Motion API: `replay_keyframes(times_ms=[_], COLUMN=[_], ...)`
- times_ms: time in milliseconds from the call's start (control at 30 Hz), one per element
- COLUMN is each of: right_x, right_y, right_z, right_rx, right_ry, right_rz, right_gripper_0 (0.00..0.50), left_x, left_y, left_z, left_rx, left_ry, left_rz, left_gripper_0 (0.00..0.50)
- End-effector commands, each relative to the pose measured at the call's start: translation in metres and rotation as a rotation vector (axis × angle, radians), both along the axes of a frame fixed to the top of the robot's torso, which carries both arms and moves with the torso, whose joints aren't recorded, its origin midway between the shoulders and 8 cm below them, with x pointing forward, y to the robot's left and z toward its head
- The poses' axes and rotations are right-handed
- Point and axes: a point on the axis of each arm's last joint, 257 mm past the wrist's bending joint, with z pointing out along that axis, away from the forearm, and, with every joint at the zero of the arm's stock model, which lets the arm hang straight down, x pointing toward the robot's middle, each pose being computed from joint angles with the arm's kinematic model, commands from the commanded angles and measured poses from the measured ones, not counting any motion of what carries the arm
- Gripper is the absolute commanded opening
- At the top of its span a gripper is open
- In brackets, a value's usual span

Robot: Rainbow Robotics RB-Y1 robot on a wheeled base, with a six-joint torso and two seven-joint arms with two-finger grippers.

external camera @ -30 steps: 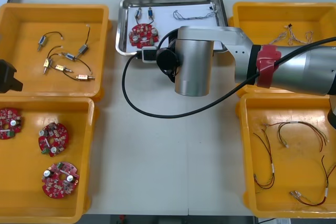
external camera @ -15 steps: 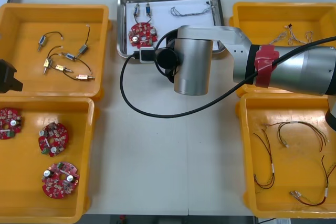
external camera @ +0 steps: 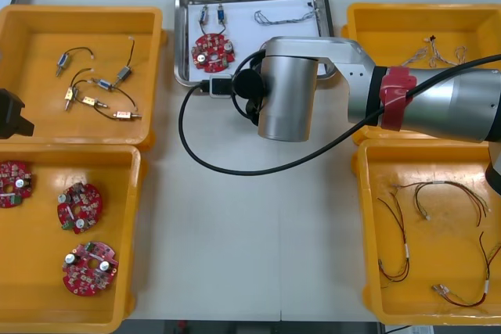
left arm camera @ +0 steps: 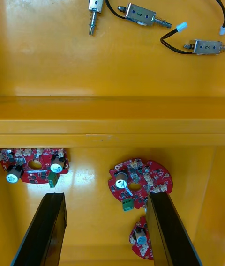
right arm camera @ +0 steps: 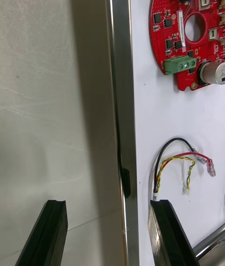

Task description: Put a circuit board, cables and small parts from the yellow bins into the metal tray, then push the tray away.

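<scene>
The right tool (right arm camera: 108, 206) sits at the near rim of the tray (external camera: 186, 37), spread wide and empty, with one finger (right arm camera: 166, 235) inside the tray and the other outside over the tabletop (external camera: 235, 232). The tray lies far and central between the bins (external camera: 78, 10), holding a board (external camera: 214, 50), small parts (external camera: 212, 15) and cables (external camera: 286, 15). The left tool (left arm camera: 105, 203) hangs wide and empty over the left bins.

Bright, even overhead light fills the pale table (external camera: 235, 232); the silver right arm (external camera: 290, 107) casts only a soft shadow beneath it. The shiny rectangular metal tray (external camera: 182, 37) glints along its rim (right arm camera: 121, 83), with a dark shadow band on the table beside it. The floor of the glossy yellow plastic bin (left arm camera: 47, 60) carries a pale sheen.
</scene>
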Motion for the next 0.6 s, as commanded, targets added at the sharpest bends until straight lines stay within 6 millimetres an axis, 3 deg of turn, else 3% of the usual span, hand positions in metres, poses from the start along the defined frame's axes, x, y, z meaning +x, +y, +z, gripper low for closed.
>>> replay_keyframes(times_ms=[33,433,600], right_x=[-0.005,-0.055,-0.079], right_y=[0.005,-0.021,-0.047], right_z=[0.037,0.061,0.073], right_rx=[-0.016,0.083,0.161], right_ry=[-0.021,0.166,0.258], right_rz=[0.010,-0.137,-0.215], right_gripper_0=[0.500,0.500,0.500], left_x=[-0.003,-0.003,-0.003], left_y=[0.019,0.019,0.019], left_z=[0.019,0.019,0.019], left_rx=[0.072,0.072,0.072], left_ry=[-0.035,-0.035,-0.035], left_rz=[-0.019,-0.019,-0.019], left_gripper_0=[0.500,0.500,0.500])
